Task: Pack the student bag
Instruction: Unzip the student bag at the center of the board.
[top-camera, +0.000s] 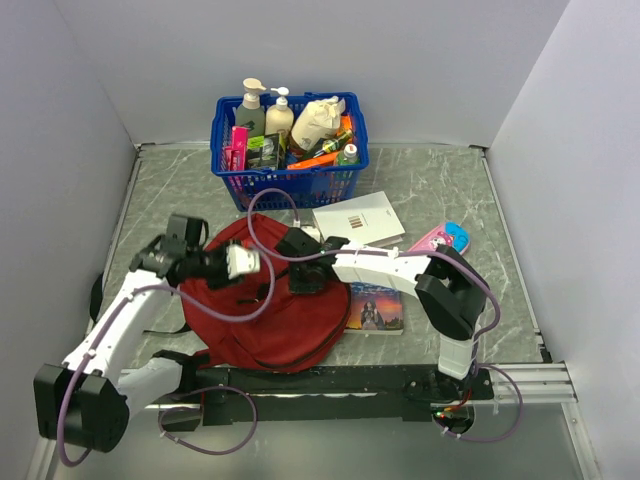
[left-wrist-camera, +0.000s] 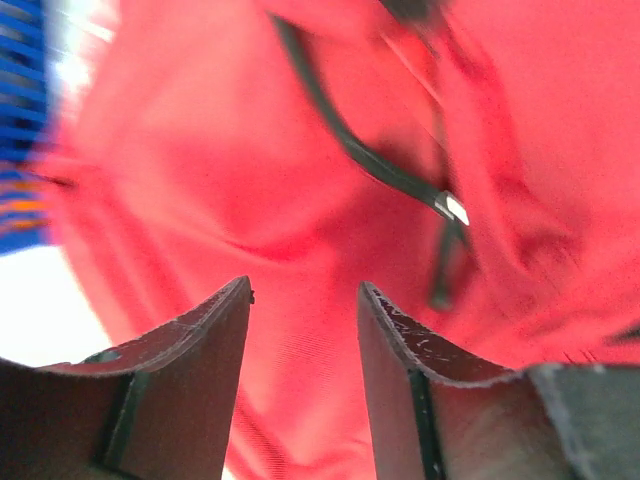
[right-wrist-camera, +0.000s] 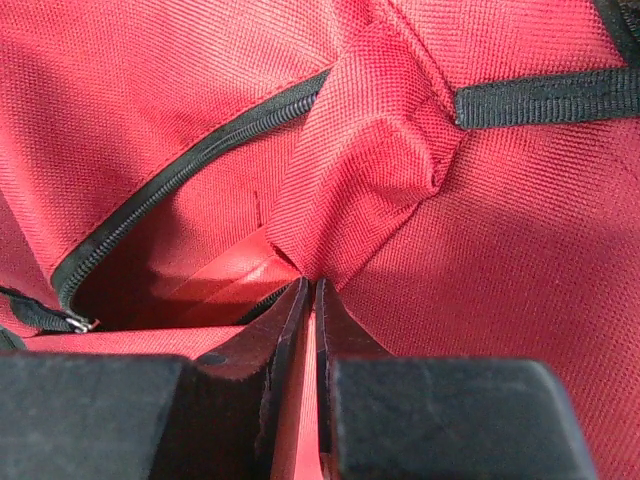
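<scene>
Large soft dark-red fabric backpack:
- Lies flat on the grey marbled tabletop, left of centre, close to the arm bases.
- Runs with its long axis roughly far to near, leaning slightly toward the near right. Cannot tell which end is the top.
- Trails black straps off its left side toward the left wall.
- Shows a black zipper partly parted, with a dark interior behind it.

End effectors:
- At the right gripper: pinches almost fully together on a raised fold of the backpack's red fabric, just beside the zipper.
- At the left gripper: stands partly open above the backpack's left part, with nothing between the fingers.

Containers:
- In the blue plastic basket, far centre: holds pump bottles, a white bottle, a pink pack and orange items, up to the rim.

Right of the backpack:
- Just beside its far-right edge: a white book.
- At its right edge, partly under the right arm: a picture-cover book.
- Farther right: a pink-and-blue case.

Edges and room:
- Bounded left, far and right by pale walls.
- Leaves bare tabletop at the far left and along the right side.
</scene>
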